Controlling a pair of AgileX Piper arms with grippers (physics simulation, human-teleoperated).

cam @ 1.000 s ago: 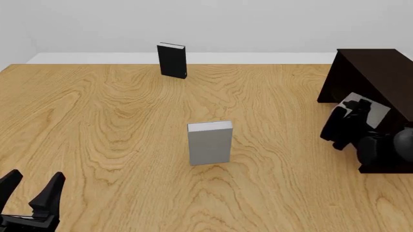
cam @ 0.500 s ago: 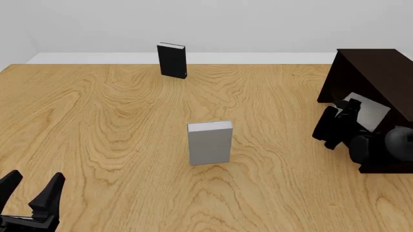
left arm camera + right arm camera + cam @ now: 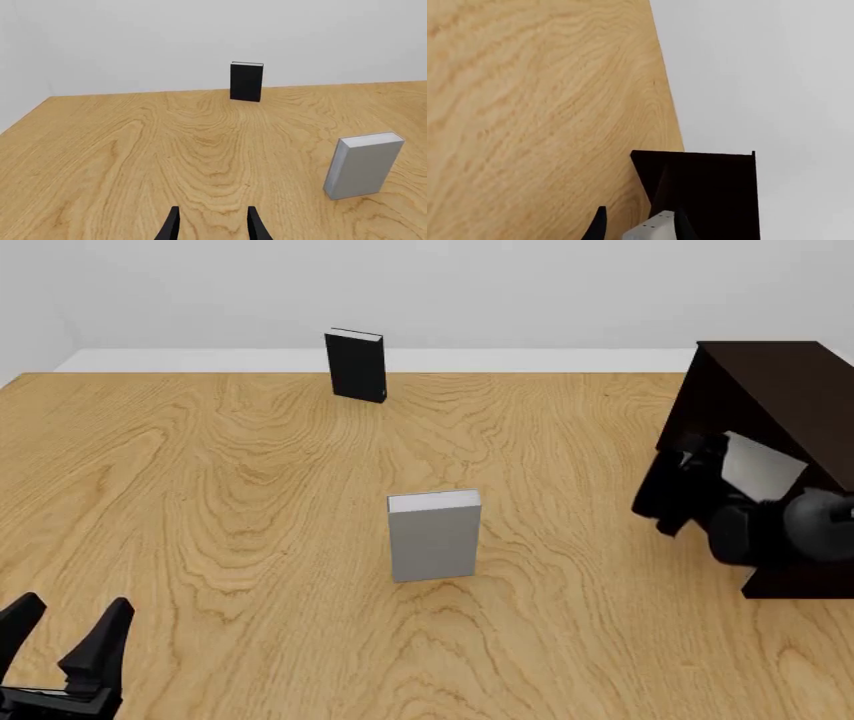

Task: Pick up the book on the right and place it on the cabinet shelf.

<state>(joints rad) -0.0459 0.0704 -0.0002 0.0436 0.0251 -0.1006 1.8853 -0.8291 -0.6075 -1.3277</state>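
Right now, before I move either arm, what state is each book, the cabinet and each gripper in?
Light-grey hardcover book at the cabinet: tilted, lying in the cabinet's open side.
Twin light-grey book mid-table: standing upright, untouched.
Black book at the far edge: standing upright.
Dark brown wooden cabinet: open side facing the arms, grey book in it.
Right gripper: beside the cabinet; open or shut unclear.
Left gripper: open, empty, near table edge.
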